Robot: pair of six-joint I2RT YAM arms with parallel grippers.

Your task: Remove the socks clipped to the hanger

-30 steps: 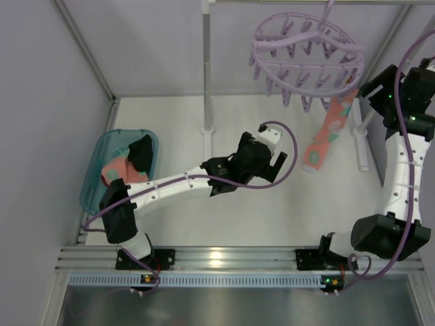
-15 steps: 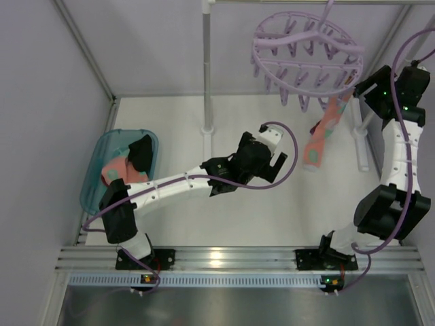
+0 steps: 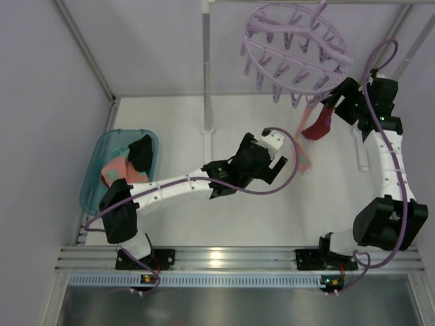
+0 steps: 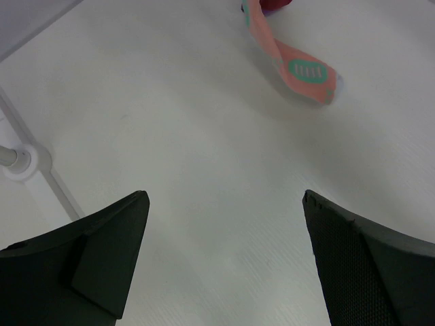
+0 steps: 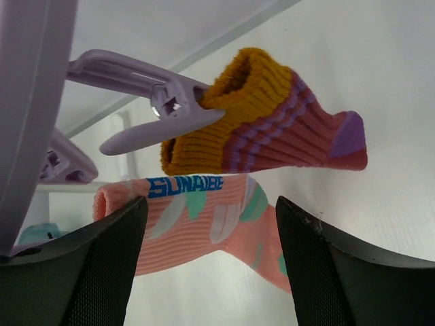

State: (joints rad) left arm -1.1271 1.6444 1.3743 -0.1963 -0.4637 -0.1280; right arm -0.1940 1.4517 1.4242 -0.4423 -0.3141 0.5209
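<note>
The lilac ring hanger [image 3: 292,51] hangs at the top right, its pegs dangling. One lilac peg [image 5: 153,112] clips the orange-cuffed red and purple sock [image 5: 272,129], which shows dark red from above [image 3: 318,125]. A salmon pink sock [image 5: 204,217] with teal patches hangs just below it, also [image 3: 302,146]; its clip is hidden. My right gripper [image 5: 211,204] is open right under the hanger's rim [image 3: 336,105], the salmon sock showing between its fingers. My left gripper [image 4: 224,197] is open over bare table [image 3: 275,163], the salmon sock's toe [image 4: 302,71] ahead of it.
A teal translucent tub [image 3: 98,180] at the left holds a black sock [image 3: 141,153] and a salmon one [image 3: 117,170]. The white pole [image 3: 206,68] stands at back centre, its foot [image 4: 17,157] left of my left gripper. Grey walls close in both sides.
My right arm has swung left and down to the hanger's rim, its jaws barely narrowing. The hanger and both socks have swung left. The left arm has hardly moved.
</note>
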